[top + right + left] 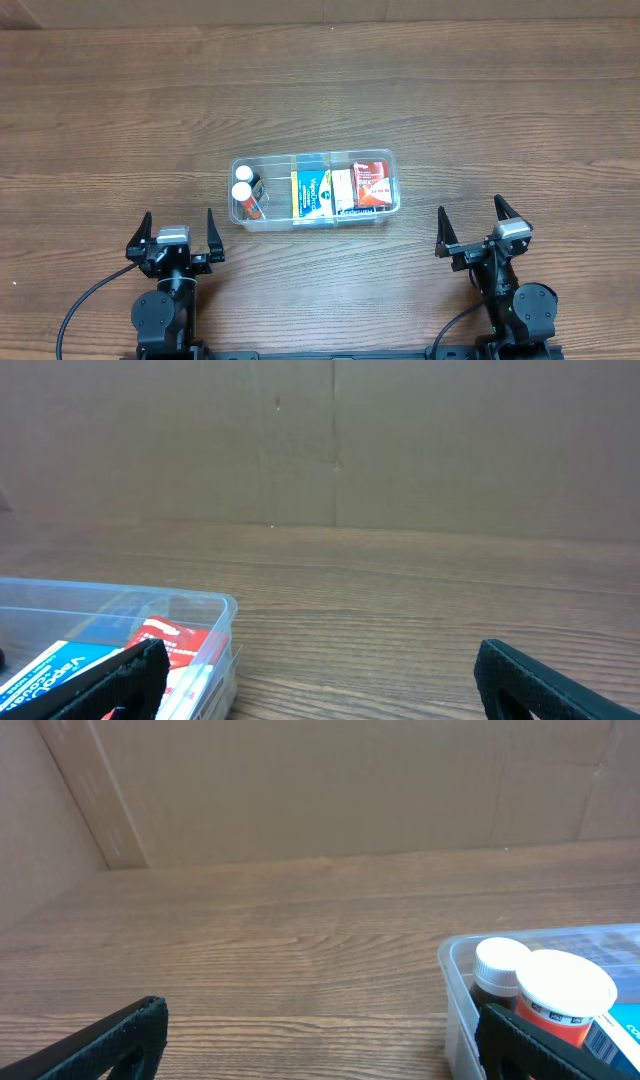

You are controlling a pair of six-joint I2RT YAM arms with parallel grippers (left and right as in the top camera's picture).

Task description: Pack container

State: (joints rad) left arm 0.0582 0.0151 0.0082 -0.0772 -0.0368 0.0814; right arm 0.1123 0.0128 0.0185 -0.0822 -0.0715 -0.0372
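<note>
A brown wood-grain table (300, 90) fills the overhead view. The wrist cameras show what that view does not: a plain cardboard wall (300, 790) standing along the table's far edge.

The container (310, 154) is a clear, shallow rectangular tub with rounded corners. It sits near the table's middle, ahead of both arms and between them. At its left end are an orange-labelled bottle (565, 995) and a smaller dark bottle (497, 970), both white-capped. To their right, side by side, are a blue-and-yellow box (312, 193), a white box (344, 188) and a red-and-white box (372, 182).

The left end effector (177, 232) and the right end effector (472, 222) are both raised above the table at the near edge, fingers spread wide apart, holding nothing and well clear of the tub.

Only the overhead shows the whole row of contents. The left wrist view shows just the bottles' corner, and the right wrist view just the box end.
</note>
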